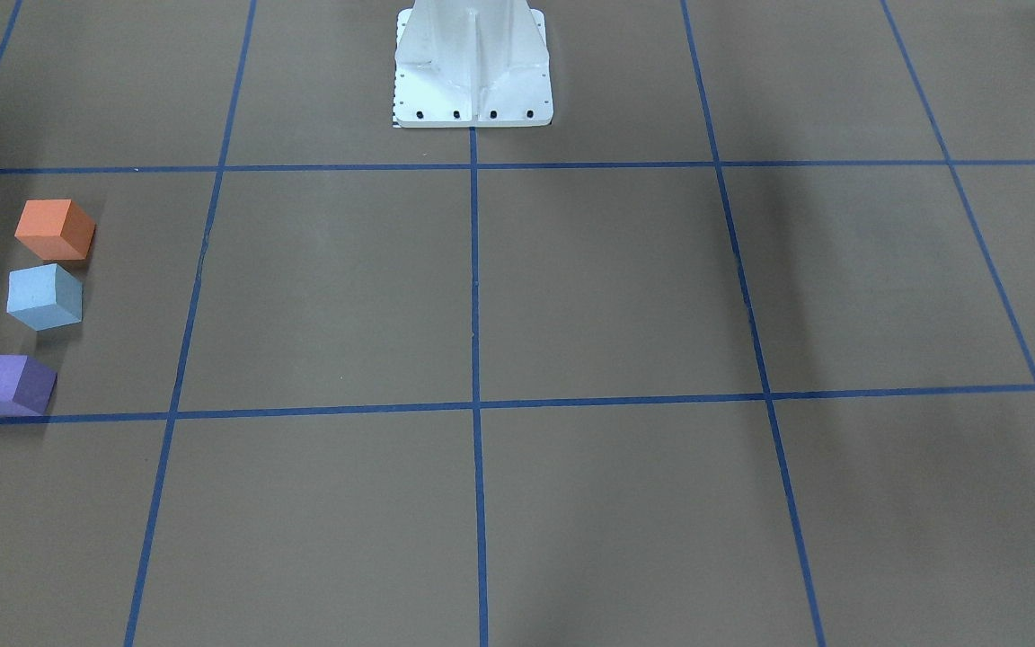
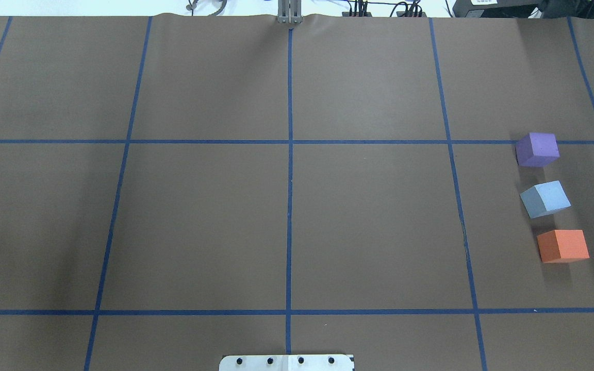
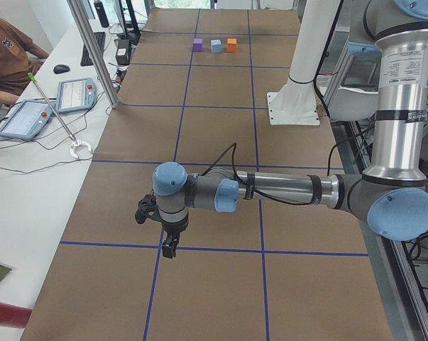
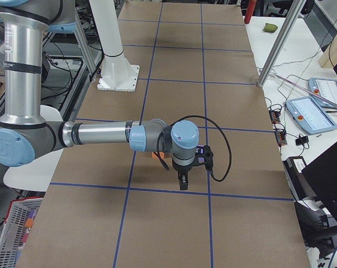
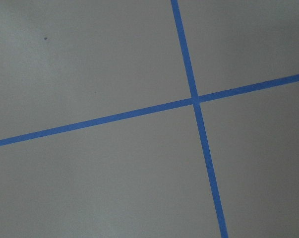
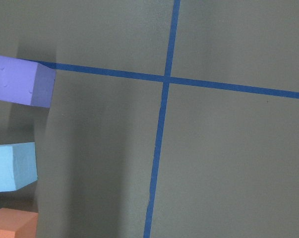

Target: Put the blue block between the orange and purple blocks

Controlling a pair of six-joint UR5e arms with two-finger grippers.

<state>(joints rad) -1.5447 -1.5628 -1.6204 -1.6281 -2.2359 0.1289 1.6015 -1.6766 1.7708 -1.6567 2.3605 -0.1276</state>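
The blue block (image 2: 544, 199) rests on the brown table in a row between the purple block (image 2: 537, 149) and the orange block (image 2: 563, 246), with a small gap to each. The row shows in the front view as orange (image 1: 55, 229), blue (image 1: 45, 296), purple (image 1: 10, 384), and at the left edge of the right wrist view (image 6: 13, 166). My left gripper (image 3: 169, 249) hangs above the table far from the blocks. My right gripper (image 4: 182, 183) hovers above the table by the blocks. I cannot tell whether either is open or shut.
Blue tape lines (image 2: 290, 154) mark a grid on the table. The white robot pedestal (image 1: 473, 72) stands at the table's robot side. A person (image 3: 8, 60) sits at a side desk with tablets (image 3: 75, 94). A metal post (image 3: 93, 50) stands at the table edge.
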